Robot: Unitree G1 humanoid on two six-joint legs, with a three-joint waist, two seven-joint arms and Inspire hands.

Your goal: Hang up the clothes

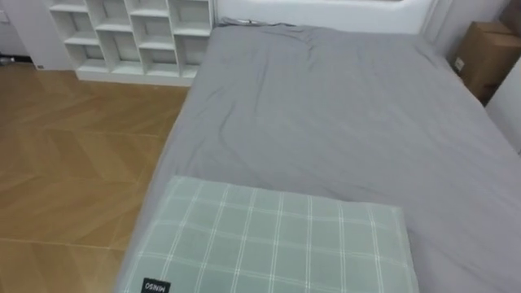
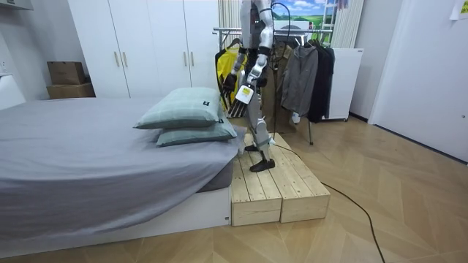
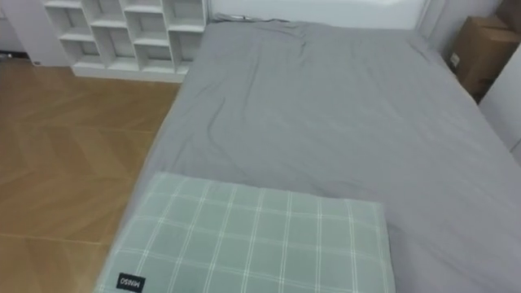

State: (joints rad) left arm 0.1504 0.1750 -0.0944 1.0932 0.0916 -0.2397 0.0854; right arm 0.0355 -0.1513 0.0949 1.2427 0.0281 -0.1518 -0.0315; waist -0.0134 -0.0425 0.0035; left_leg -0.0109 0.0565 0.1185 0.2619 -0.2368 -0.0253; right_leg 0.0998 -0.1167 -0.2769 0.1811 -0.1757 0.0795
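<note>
A green checked pillow (image 1: 269,236) lies nearest, on a grey bed (image 1: 342,122). The robot stands on a wooden platform (image 2: 270,186) beside it. Its left hand (image 2: 237,106) hangs loose and empty; the right hand (image 2: 227,82) cannot be read. Clothes (image 2: 301,73) hang on a rack (image 2: 227,31) behind it.

One grey-sheeted bed (image 2: 88,146); at its foot two green checked pillows (image 2: 183,108); near it two wooden plank platforms (image 2: 256,193), one metal clothes rack (image 2: 310,133), two brown cardboard boxes (image 2: 66,72)

Green checked pillow (image 1: 277,240), grey bed sheet (image 1: 342,122), white shelf (image 1: 134,37).
</note>
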